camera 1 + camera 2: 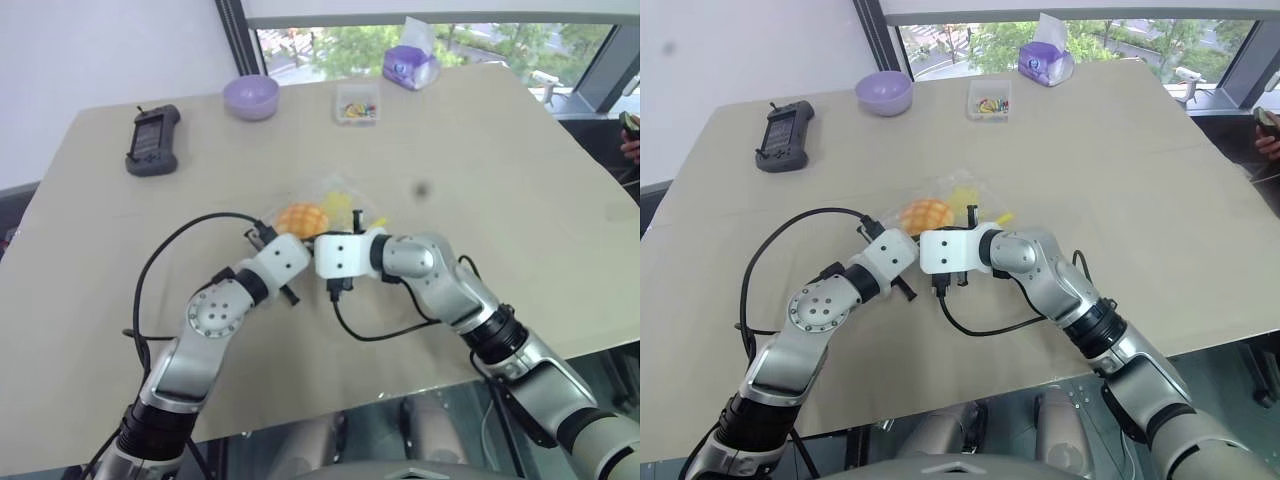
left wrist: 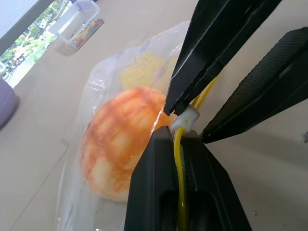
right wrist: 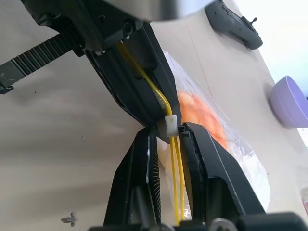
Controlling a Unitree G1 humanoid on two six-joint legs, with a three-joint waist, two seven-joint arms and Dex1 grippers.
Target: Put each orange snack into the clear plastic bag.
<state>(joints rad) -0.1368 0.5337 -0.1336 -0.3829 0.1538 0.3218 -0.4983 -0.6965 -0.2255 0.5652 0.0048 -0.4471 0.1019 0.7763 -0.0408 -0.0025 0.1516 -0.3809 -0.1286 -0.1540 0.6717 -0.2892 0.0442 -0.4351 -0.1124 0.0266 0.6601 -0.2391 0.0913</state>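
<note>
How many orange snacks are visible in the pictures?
1. The orange snack lies inside the clear plastic bag on the table, just beyond both grippers. The bag's crinkles might hide others.

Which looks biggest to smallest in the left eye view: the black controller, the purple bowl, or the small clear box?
1. black controller
2. purple bowl
3. small clear box
The first two are close in size, so their order is unsure.

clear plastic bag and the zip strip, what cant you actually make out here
- Clear plastic bag: its mouth end, in the head views, is hidden behind the two wrists; whether it is zipped shut cannot be told.
- Yellow zip strip: its ends, in the wrist views, are covered by the left pincer and right pincer.
- Orange snack: its underside is hidden in every view.
</note>
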